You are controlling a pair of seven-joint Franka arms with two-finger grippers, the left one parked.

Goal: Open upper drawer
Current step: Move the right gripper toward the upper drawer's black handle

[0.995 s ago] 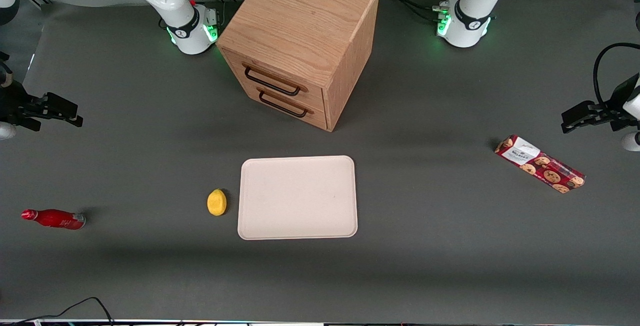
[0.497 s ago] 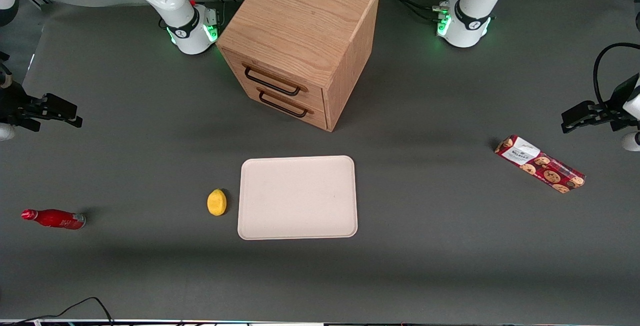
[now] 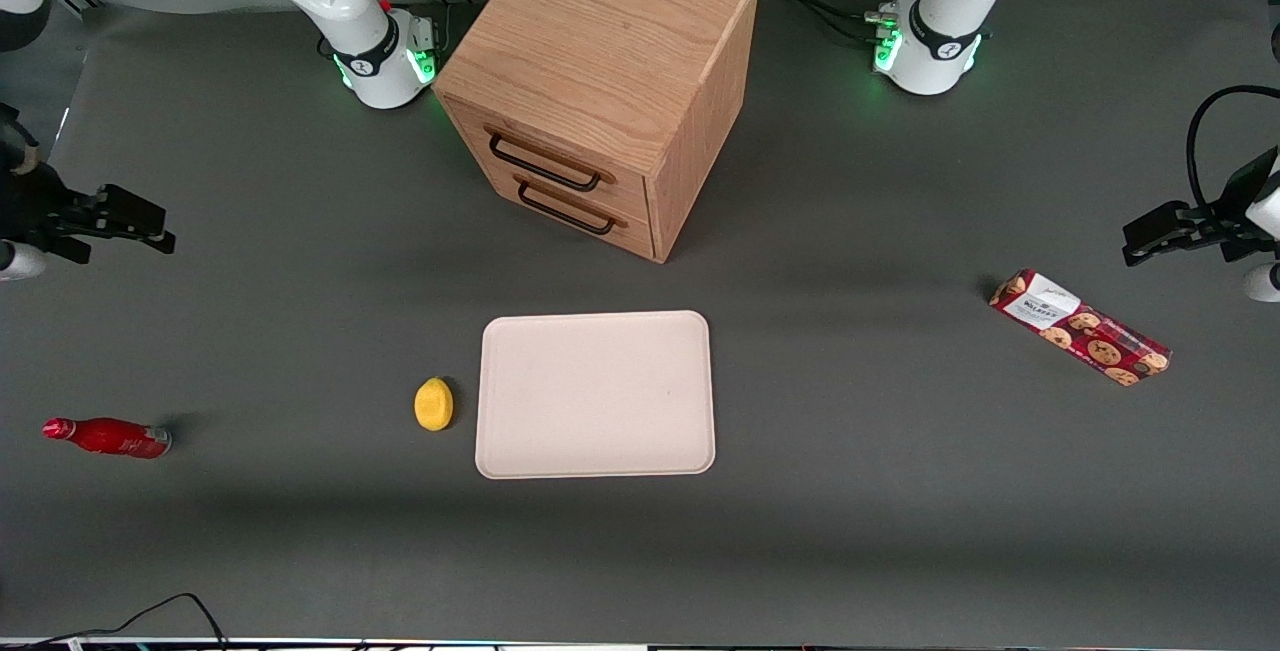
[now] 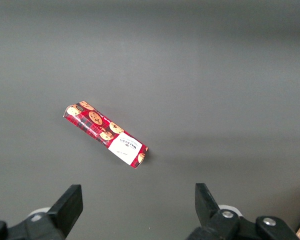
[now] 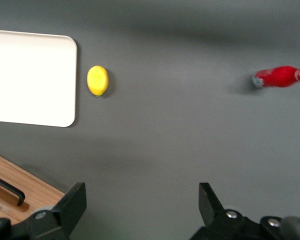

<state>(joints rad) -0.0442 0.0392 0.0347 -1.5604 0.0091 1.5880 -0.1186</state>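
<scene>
Front view: black two-finger gripper [image 3: 150, 227], jaws spread and grasping nothing, hovers at frame's left edge over bare grey table [image 3: 300, 261]. Shut light-oak upper drawer [image 3: 548, 159] sits upper centre, unobstructed.

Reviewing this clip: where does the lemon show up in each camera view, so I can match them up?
Front view: the lemon lies on the table beside the cream tray, nearer the camera than the cabinet.
Right wrist view: the lemon is again beside the tray, with the open gripper hovering apart from it.
Left wrist view: not in it.
Shared landmark: the tray.
</scene>
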